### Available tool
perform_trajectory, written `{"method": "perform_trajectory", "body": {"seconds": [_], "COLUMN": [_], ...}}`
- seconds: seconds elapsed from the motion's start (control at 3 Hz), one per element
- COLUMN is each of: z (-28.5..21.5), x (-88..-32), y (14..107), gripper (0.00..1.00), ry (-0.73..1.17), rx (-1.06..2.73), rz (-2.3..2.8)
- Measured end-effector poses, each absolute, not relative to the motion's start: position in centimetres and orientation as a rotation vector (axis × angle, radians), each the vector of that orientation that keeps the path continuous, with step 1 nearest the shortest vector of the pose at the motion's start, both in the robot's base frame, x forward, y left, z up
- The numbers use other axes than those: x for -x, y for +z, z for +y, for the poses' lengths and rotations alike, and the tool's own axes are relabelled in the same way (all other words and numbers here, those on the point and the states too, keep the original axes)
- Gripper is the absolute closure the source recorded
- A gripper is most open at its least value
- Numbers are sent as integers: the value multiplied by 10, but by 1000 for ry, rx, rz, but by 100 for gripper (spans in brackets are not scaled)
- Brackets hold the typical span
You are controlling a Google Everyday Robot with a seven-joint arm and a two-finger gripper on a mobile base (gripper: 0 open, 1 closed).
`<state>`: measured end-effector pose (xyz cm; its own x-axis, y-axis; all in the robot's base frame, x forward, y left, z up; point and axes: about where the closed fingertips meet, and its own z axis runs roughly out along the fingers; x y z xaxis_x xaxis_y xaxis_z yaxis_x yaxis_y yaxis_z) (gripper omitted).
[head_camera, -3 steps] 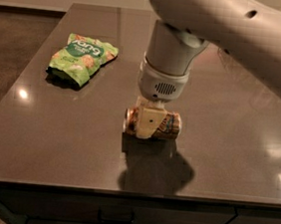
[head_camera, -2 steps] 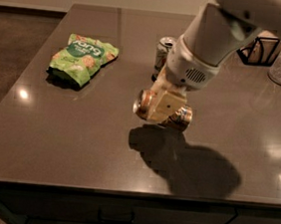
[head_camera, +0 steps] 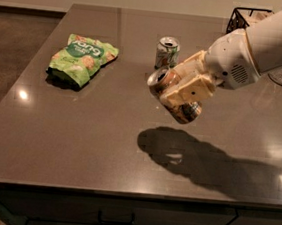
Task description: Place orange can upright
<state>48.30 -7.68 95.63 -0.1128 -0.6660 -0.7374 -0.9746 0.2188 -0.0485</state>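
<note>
The orange can (head_camera: 165, 81) has a shiny orange-gold body and a silver top. It is tilted on its side in the air above the brown counter (head_camera: 104, 130), its top facing left toward the camera. My gripper (head_camera: 186, 86) is shut on the orange can, with cream fingers (head_camera: 192, 90) clamped across the can's middle. The white arm reaches in from the right. The can's shadow lies on the counter below it. The middle of the can is hidden by the fingers.
A white and green can (head_camera: 167, 52) stands upright just behind the gripper. A green snack bag (head_camera: 81, 58) lies at the left. A black wire basket (head_camera: 246, 17) stands at the back right. The counter's front edge runs along the bottom.
My gripper has lifted the orange can off the counter, raised it and moved it away from the front edge. The arm has swung to come in from the right.
</note>
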Motion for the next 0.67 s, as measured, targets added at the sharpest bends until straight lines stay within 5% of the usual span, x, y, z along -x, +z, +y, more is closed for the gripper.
{"method": "perform_trajectory", "body": {"seconds": [0.67], "z": [-76], "x": [-495], "y": [960], "gripper": [100], "ry": [782], "rx": [1164], "rz": [1611]}}
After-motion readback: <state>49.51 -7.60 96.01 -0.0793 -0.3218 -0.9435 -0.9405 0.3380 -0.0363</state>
